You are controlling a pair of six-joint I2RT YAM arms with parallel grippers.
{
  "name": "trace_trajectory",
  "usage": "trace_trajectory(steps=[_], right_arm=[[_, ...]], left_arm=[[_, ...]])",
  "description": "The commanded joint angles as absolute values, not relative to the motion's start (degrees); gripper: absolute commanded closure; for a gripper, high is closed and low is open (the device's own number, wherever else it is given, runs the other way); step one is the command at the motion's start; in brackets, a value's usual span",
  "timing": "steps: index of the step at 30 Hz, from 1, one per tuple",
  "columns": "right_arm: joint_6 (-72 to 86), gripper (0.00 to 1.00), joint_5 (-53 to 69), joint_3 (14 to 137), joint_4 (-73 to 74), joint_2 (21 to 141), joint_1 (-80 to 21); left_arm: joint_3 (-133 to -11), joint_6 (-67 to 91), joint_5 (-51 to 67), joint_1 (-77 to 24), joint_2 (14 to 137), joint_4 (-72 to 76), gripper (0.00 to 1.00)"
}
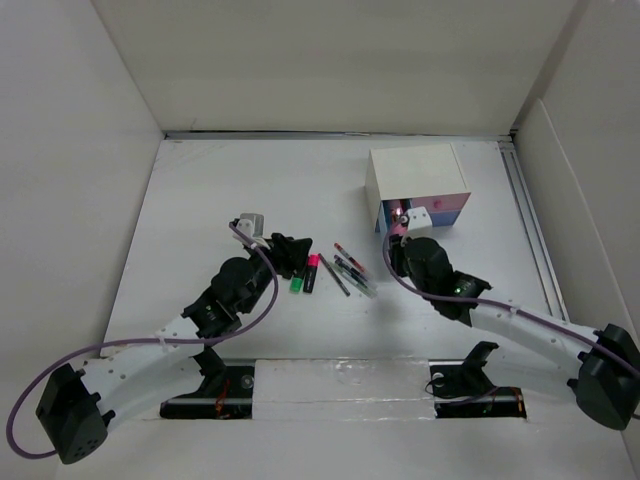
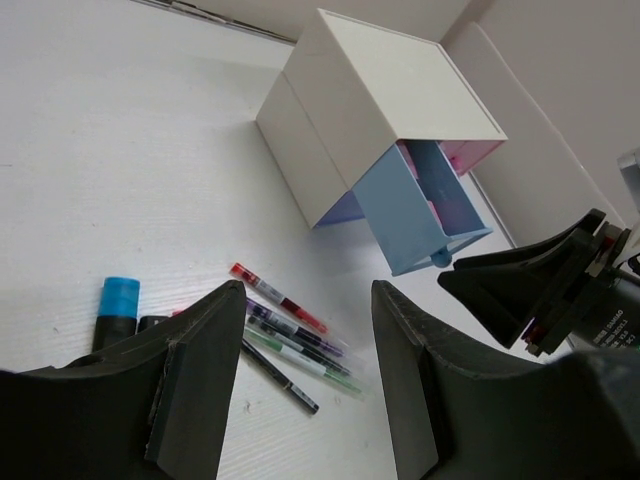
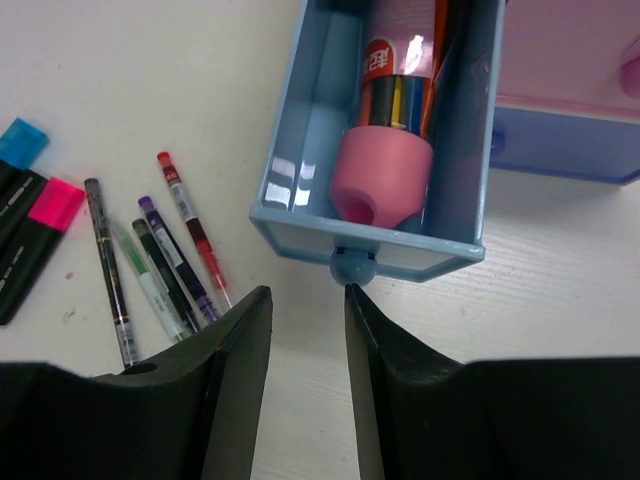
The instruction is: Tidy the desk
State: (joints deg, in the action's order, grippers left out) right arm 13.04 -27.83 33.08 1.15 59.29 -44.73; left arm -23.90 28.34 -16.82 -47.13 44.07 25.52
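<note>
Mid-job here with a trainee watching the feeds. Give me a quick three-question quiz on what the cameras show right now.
1. True or false: the light-blue plastic drawer of the small white box is pulled open.
2. What lies nearest the right gripper? A) the drawer's round blue knob B) the pink-capped highlighter C) the red pen
3. Fill in: the left gripper is open and holds ____.
Key: 1 true; 2 A; 3 nothing.
</note>
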Motion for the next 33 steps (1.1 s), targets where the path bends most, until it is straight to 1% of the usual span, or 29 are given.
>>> trace_trajectory(steps=[1, 3, 4, 5, 7, 11, 12, 15, 16, 17, 19, 24, 27, 30, 33], right_arm=[[11.9, 0.60, -31.2, 35.8, -4.4, 59.5, -45.1], [12.1, 0.61, -31.8, 37.1, -3.7, 60.6, -44.6], [12.2, 0.67, -32.5, 37.6, -3.4, 61.1, -44.0], [12.2, 0.67, -32.7, 37.6, -3.4, 61.1, -44.0], [12.0, 0.71, -32.6, 37.7, -3.7, 61.6, -43.4], [12.7, 0.73, -33.0, 37.9, -3.0, 62.3, -42.8], [12.9, 0.73, -33.0, 37.7, -3.0, 62.3, -42.8], [14.2, 0.65, -33.0, 37.5, -0.8, 61.8, -42.8], [14.7, 0.58, -33.0, 37.0, -0.2, 61.1, -42.8], [14.8, 0.56, -32.8, 36.7, -0.2, 60.6, -42.8], [14.9, 0.55, -32.6, 35.9, -0.2, 60.0, -42.8], [15.2, 0.56, -32.0, 35.6, -0.2, 61.8, -42.3], [14.8, 0.61, -31.5, 36.1, -0.9, 63.7, -41.1], [14.5, 0.64, -30.9, 36.8, -1.3, 65.5, -40.5], [14.2, 0.64, -30.1, 37.1, -2.1, 66.7, -40.5]], left_arm=[[-24.0, 27.5, -17.1, -47.0, 43.8, 28.3, 0.51], [-23.8, 27.6, -17.0, -47.0, 44.0, 28.6, 0.51], [-23.9, 27.7, -16.8, -47.0, 44.3, 28.6, 0.51], [-23.9, 27.7, -16.8, -47.0, 44.3, 28.6, 0.51], [-24.0, 27.7, -16.6, -47.0, 44.3, 28.6, 0.51], [-23.8, 27.7, -16.5, -47.0, 44.1, 28.7, 0.51], [-23.7, 27.8, -16.6, -47.0, 44.0, 28.7, 0.51], [-23.7, 27.8, -16.5, -47.0, 44.1, 28.8, 0.51], [-23.7, 27.8, -16.4, -47.0, 44.1, 28.8, 0.51], [-23.8, 27.8, -16.5, -47.0, 44.1, 28.7, 0.51], [-23.8, 27.8, -16.3, -47.0, 44.2, 28.9, 0.51], [-23.9, 27.9, -16.0, -47.0, 44.7, 29.2, 0.51], [-23.8, 27.9, -16.0, -47.0, 44.6, 29.2, 0.51], [-23.8, 27.9, -16.1, -47.0, 44.7, 29.2, 0.51], [-23.9, 27.9, -16.0, -47.0, 44.8, 29.2, 0.51]])
